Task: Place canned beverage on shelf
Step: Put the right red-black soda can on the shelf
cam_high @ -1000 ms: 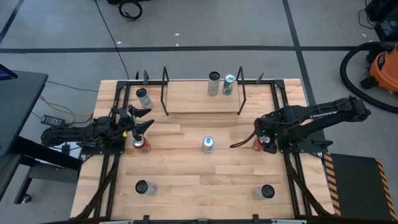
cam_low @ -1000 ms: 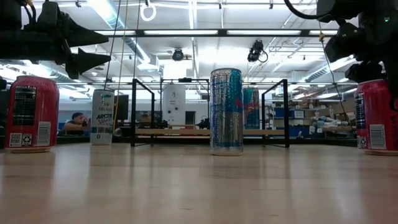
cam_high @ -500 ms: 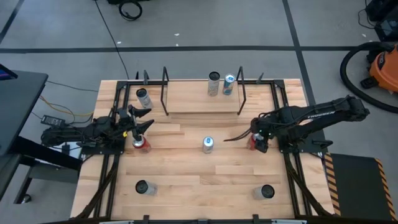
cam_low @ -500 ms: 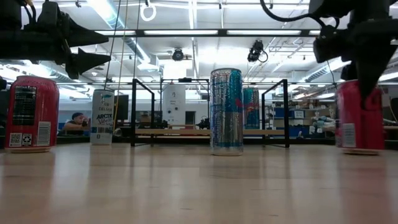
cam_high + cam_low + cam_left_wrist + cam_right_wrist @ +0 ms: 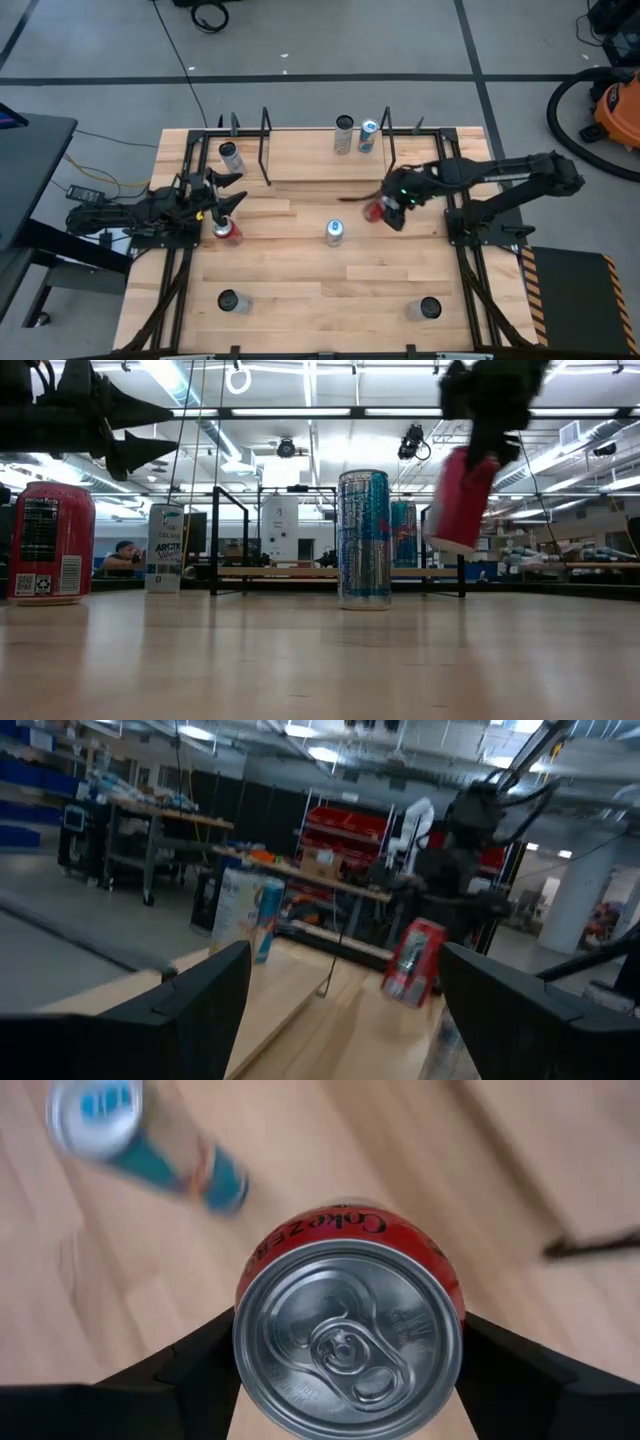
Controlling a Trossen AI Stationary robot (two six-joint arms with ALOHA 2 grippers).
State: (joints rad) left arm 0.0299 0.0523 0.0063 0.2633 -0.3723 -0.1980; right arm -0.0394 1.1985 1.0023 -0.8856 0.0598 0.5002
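Note:
My right gripper (image 5: 390, 208) is shut on a red can (image 5: 374, 211), held in the air just in front of the shelf (image 5: 325, 168), a light wood board between black rod end frames. The can shows tilted in the low view (image 5: 460, 500). Two cans (image 5: 344, 134) (image 5: 368, 135) stand on the shelf's far right part. My left gripper (image 5: 233, 191) is open and empty at the table's left, above and just beyond a second red can (image 5: 228, 232) that stands on the table. My right gripper pinches the red can's side wall just below its top rim (image 5: 245, 1342) between its two fingers (image 5: 195, 1370), one on each side. The fingers come from above, slanting. The can hangs below them, lifted clear of the table and tilted.
A blue can (image 5: 334, 232) stands mid-table, a white can (image 5: 231, 157) at the far left beside the shelf frame, and two dark-topped cans (image 5: 229, 300) (image 5: 429, 309) near the front edge. The shelf's left and middle board is bare.
My right gripper has lifted the red can off the table at the right and carried it up, toward the table's left and far edges, toward the shelf. The can, upright before, is now tilted and clear of the table.

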